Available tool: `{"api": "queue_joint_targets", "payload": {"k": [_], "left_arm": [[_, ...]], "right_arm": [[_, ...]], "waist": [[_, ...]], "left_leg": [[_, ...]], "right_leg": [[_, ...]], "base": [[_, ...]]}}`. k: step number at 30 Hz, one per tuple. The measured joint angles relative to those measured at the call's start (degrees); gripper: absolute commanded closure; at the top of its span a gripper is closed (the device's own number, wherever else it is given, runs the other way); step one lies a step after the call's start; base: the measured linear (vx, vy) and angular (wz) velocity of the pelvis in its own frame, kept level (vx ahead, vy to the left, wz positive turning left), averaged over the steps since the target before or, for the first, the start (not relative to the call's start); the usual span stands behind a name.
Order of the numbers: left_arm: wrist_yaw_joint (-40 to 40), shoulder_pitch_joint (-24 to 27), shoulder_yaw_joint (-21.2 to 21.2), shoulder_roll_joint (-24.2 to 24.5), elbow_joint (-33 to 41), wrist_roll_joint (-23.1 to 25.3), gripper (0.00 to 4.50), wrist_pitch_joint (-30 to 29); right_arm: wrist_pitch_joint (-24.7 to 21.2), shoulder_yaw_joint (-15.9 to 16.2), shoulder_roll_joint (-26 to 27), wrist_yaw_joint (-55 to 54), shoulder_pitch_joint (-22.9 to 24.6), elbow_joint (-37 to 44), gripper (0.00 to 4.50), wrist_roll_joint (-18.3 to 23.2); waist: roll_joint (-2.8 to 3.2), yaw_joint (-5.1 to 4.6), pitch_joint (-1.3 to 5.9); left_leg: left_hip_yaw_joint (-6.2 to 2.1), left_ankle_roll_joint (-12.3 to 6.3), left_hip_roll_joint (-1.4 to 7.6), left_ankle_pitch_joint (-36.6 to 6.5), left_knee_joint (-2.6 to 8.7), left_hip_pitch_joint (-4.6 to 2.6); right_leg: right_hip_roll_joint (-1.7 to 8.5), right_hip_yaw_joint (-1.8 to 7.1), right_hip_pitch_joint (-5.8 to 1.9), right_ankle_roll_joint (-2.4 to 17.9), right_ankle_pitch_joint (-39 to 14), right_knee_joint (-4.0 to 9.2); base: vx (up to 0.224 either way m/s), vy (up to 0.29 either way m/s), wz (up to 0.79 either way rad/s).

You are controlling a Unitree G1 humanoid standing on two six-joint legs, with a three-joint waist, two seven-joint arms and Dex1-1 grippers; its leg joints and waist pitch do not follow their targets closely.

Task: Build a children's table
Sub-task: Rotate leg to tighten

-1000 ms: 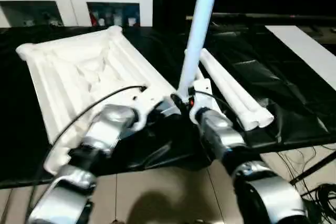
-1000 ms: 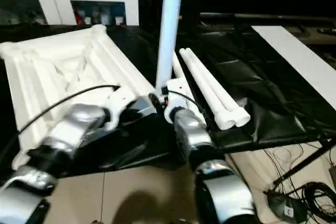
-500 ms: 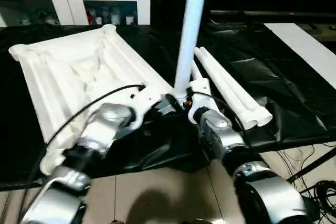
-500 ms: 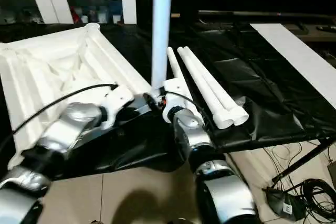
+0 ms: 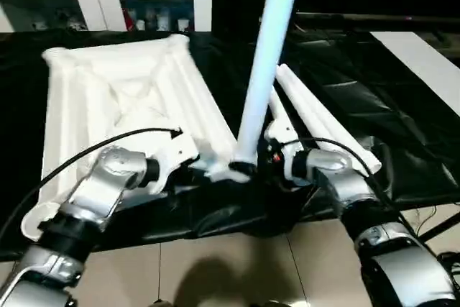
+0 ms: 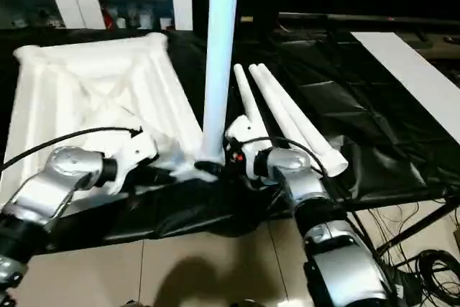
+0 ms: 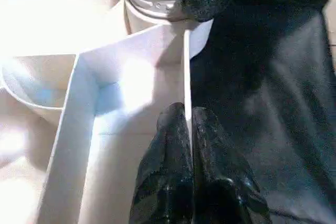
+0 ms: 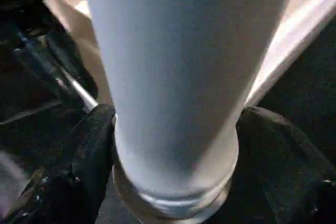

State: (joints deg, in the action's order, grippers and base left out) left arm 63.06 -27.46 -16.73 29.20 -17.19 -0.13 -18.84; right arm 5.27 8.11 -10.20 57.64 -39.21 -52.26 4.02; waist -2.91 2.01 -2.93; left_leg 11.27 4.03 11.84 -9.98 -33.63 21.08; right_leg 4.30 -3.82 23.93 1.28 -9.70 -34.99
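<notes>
White plastic leg (image 5: 267, 62) stood upright between my right gripper (image 8: 173, 129) fingers, which clasped its base; left gripper (image 7: 187, 129), closed, pinched the top's (image 5: 108, 98) rim beside it.

Table top (image 5: 122, 98): white moulded plastic, ribbed, faintly glossy. Upright leg (image 5: 267, 62): smooth white plastic tube with a soft sheen, ridged at its base. Surface (image 5: 402, 127): covered in crinkled, glossy black sheeting. Forearms (image 5: 108, 185): brushed silver metal. Fingers (image 7: 210, 182): black, slightly shiny, finely textured.
</notes>
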Motion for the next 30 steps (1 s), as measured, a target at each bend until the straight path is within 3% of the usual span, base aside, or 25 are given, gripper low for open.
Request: {"api": "queue_joint_targets", "payload": {"k": [7, 16, 17, 23, 30], "left_arm": [[1.68, 0.25, -0.18, 0.85, 0.86, -0.2, 4.5, -0.64], [2.33, 0.44, -0.28, 1.51, 1.37, -0.72, 4.5, -0.78], [2.34, 0.58, -0.28, 1.57, 1.57, -0.73, 4.5, -0.83], [2.4, 0.64, -0.34, 1.68, 1.88, -0.74, 4.5, -1.17], [-1.31, -0.37, 0.05, -0.28, 0.03, 0.45, 4.5, -2.0]], "right_arm": [[-0.19, 0.27, 0.0, 2.42, 0.0, -0.02, 0.67, 0.12], [-1.45, 0.34, 0.04, 5.12, -0.01, -0.01, 1.32, 0.65], [-1.49, 0.34, 0.04, 5.31, -0.01, -0.02, 1.62, 0.66], [-1.54, 0.33, 0.04, 5.48, -0.01, -0.02, 1.76, 0.67], [-0.01, -1.51, 2.58, -3.21, -0.17, -2.93, 1.78, 0.67]], "waist": [[-0.03, 0.04, -0.01], [-0.03, 0.12, -0.01], [-0.03, 0.11, -0.01], [-0.03, 0.1, -0.01], [-0.08, -0.27, 0.02]], "left_leg": [[0.0, 0.01, 0.0, 0.01, -0.01, 0.01], [0.0, 0.0, 0.01, 0.01, -0.02, 0.07], [0.0, 0.0, 0.01, 0.01, -0.02, 0.06], [0.0, 0.0, 0.01, 0.01, -0.02, 0.06], [0.0, 0.02, 0.01, 0.02, -0.07, -0.11]], "right_leg": [[0.0, 0.01, -0.01, 0.0, 0.0, -0.04], [0.0, 0.01, 0.0, -0.01, -0.01, -0.02], [0.0, 0.01, 0.0, -0.01, -0.01, -0.02], [0.0, 0.01, 0.0, -0.01, -0.01, -0.03], [0.0, 0.02, -0.1, 0.01, 0.01, -0.12]], "base": [[0.0, 0.0, 0.0], [0.0, 0.0, 0.0], [0.0, 0.0, 0.0], [0.0, 0.0, 0.0], [0.0, 0.0, 0.0]]}}
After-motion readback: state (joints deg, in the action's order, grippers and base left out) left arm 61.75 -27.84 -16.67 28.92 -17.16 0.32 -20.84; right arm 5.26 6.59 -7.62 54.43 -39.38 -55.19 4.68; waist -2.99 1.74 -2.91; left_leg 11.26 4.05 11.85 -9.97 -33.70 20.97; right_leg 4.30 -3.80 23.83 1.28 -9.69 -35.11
